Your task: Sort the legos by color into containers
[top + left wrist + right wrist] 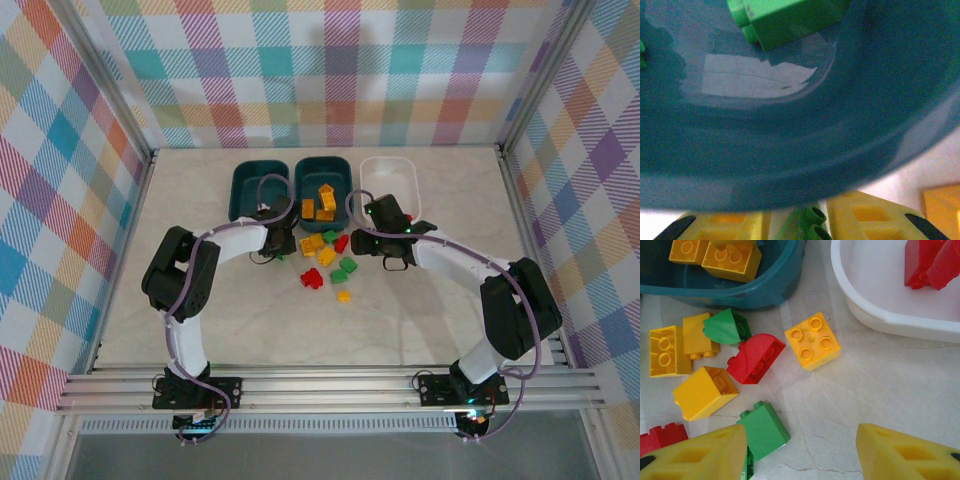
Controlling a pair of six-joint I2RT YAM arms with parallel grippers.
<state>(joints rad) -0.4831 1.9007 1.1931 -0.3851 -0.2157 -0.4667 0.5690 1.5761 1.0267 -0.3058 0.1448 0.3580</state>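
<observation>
Black-and-white arms, lilac cables, yellow pincer fingers.

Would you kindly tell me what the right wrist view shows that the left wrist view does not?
Right wrist: a white bin holding red bricks, loose bricks on the table, the right gripper open above them. Left wrist: a green brick lying inside a teal bin, and a second green brick pinched in the left gripper. Both: yellow fingers and a teal bin wall.

Inside the white bin, the red legos are cut off by the edge. Their number is unclear.
</observation>
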